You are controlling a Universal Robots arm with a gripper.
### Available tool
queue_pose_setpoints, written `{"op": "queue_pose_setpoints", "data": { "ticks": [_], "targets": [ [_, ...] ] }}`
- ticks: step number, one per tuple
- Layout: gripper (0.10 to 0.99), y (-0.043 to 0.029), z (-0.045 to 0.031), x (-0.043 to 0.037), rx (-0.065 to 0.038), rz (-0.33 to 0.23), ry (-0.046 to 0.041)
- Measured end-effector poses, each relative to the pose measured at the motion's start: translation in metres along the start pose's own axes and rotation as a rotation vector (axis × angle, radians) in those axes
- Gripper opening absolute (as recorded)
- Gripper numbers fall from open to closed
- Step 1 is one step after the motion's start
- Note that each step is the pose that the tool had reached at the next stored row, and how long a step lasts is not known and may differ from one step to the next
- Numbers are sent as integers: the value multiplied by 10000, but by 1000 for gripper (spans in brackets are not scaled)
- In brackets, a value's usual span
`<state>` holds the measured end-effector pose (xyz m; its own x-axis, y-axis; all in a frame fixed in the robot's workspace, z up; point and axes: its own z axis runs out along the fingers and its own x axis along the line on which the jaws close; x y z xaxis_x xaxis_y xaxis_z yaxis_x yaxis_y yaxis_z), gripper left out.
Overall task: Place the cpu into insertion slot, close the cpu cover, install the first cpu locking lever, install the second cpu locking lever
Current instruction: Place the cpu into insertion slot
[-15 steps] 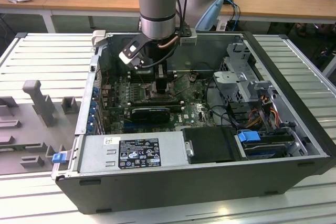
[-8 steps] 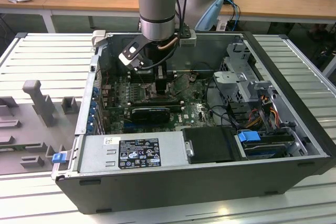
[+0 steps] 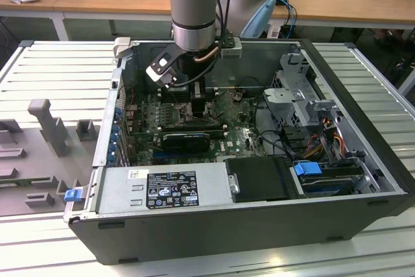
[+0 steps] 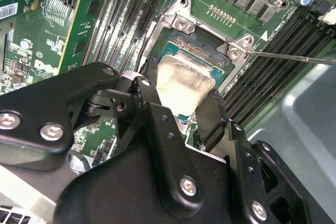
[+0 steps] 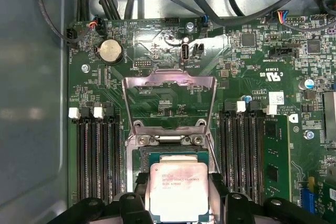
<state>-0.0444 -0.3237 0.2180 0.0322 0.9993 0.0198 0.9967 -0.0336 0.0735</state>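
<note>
Open dark-grey metal computer case [image 3: 259, 231] lying on its side, with the units along its near wall hiding part of the green motherboard [image 3: 240, 137]. The silver-and-blue robot arm [image 3: 192, 4], cut off by the picture's upper edge, reaches down into the case. In the exterior view the black gripper [image 3: 198, 98] merges with the dark parts beneath it, and its tips are hard to make out. In the first wrist view the thin square silver cpu cover [image 5: 168, 78], with its large cut-out, stands swung open beyond the insertion slot [image 5: 173, 156], a silver-rimmed socket whose dark centre is largely covered. The cpu [image 5: 177, 187], a flat, pale silvery-beige square with faint print, is grasped at opposite edges between the black fingers [image 4: 212, 116] directly over the slot. Whether it already rests in the slot cannot be told, since the gripper body hides its near edge. A thin steel wire lever [image 4: 294, 56] sticks out beside the socket rim.
</note>
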Motion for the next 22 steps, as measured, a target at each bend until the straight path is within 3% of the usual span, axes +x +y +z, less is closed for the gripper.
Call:
{"op": "queue_pose_setpoints", "data": {
  "ticks": [8, 14, 17, 22],
  "targets": [
    [529, -28, 80, 45, -1, 11, -37],
    [529, -18, 122, 45, -3, -8, -143],
    [529, -20, 149, 44, -6, -16, -247],
    [529, -20, 168, 44, -7, -38, -281]
  ]
}}
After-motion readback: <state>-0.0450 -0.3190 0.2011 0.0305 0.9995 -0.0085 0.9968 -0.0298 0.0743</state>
